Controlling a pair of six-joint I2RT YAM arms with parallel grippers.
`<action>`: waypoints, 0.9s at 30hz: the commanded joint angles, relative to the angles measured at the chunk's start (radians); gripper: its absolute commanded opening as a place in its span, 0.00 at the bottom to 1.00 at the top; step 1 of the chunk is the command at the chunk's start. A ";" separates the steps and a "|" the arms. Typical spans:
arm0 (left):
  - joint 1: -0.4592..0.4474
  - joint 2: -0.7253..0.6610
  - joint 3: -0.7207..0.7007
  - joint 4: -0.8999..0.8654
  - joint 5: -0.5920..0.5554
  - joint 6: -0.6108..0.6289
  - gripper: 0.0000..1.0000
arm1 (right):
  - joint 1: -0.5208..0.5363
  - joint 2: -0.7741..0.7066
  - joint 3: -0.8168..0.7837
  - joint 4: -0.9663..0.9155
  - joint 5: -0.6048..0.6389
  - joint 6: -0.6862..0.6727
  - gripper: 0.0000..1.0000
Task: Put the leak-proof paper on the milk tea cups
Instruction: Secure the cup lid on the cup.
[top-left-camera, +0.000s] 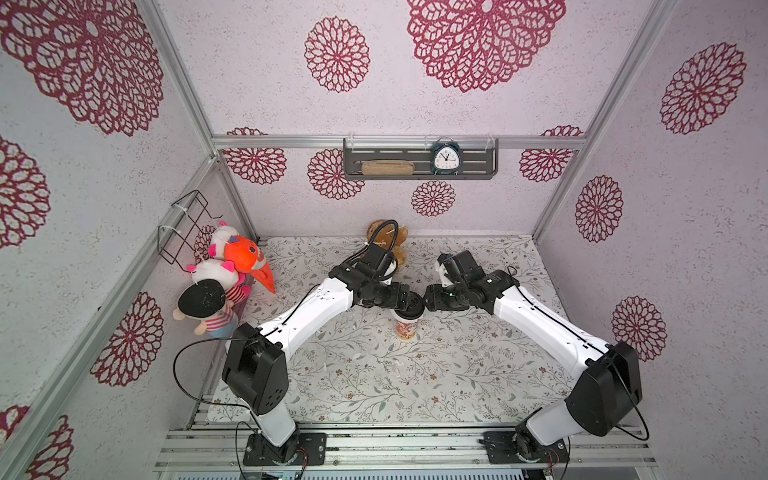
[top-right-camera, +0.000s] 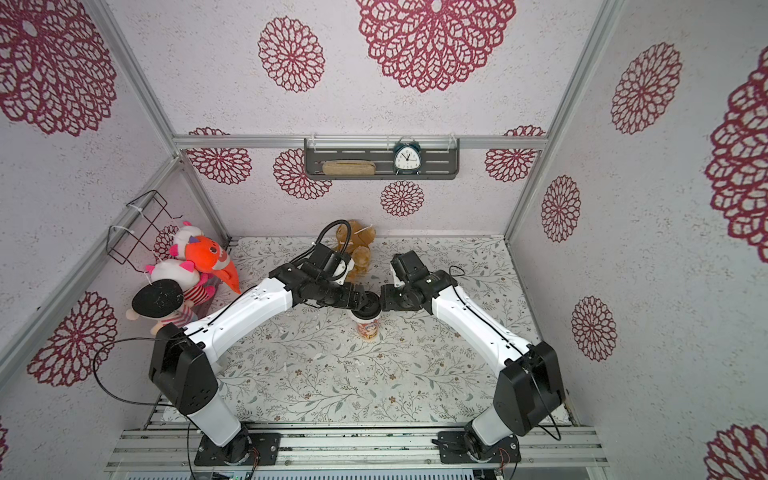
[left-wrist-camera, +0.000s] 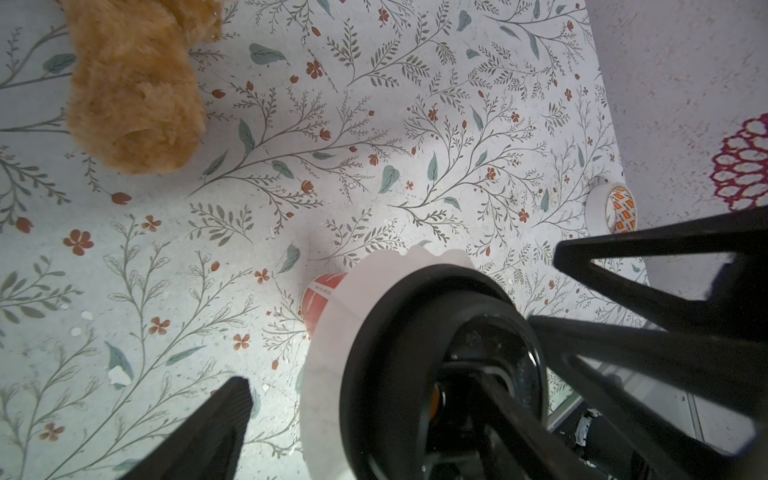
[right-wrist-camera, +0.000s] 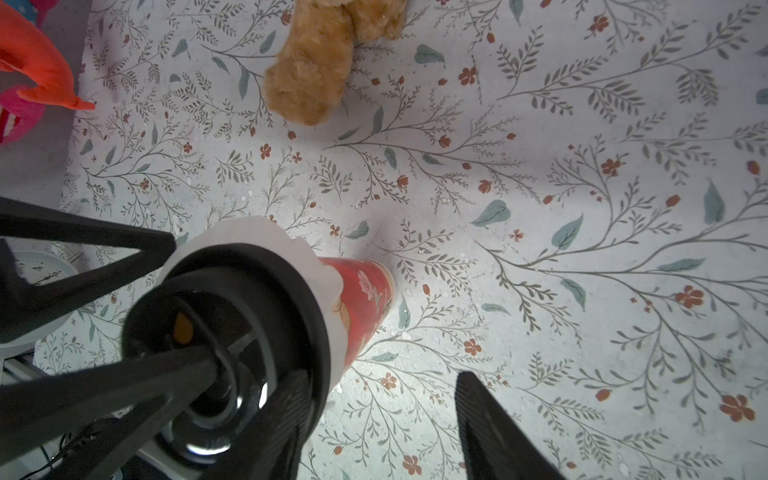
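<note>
- brown plush (left-wrist-camera: 133, 91) is being seen behind the cup (right-wrist-camera: 365, 299); tape roll (left-wrist-camera: 611, 208) is lying by the side wall
- leak-proof paper (left-wrist-camera: 332, 332) is being pinned on the cup rim under a black lid (left-wrist-camera: 395, 332), mid-tabletop (top-left-camera: 374, 374)
- both arms are being bent inward over the lid
- left gripper (top-left-camera: 408, 306) is being held wide, right gripper (right-wrist-camera: 382, 374) partly spread, nothing clamped

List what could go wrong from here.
1. The tall cup stands unheld while the left end effector and right end effector work at the black lid; an off-centre push could tip it.
2. The leak-proof paper frills out loose from under the lid and may crease or shift.
</note>
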 joint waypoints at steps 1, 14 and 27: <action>0.003 0.056 -0.056 -0.154 -0.063 0.021 0.86 | 0.007 -0.023 0.092 -0.062 0.007 -0.035 0.60; 0.004 0.063 -0.041 -0.154 -0.063 0.023 0.86 | 0.028 0.010 -0.002 0.035 -0.120 0.006 0.60; 0.004 0.066 -0.026 -0.152 -0.056 0.025 0.86 | 0.036 0.066 -0.032 0.054 -0.093 0.007 0.60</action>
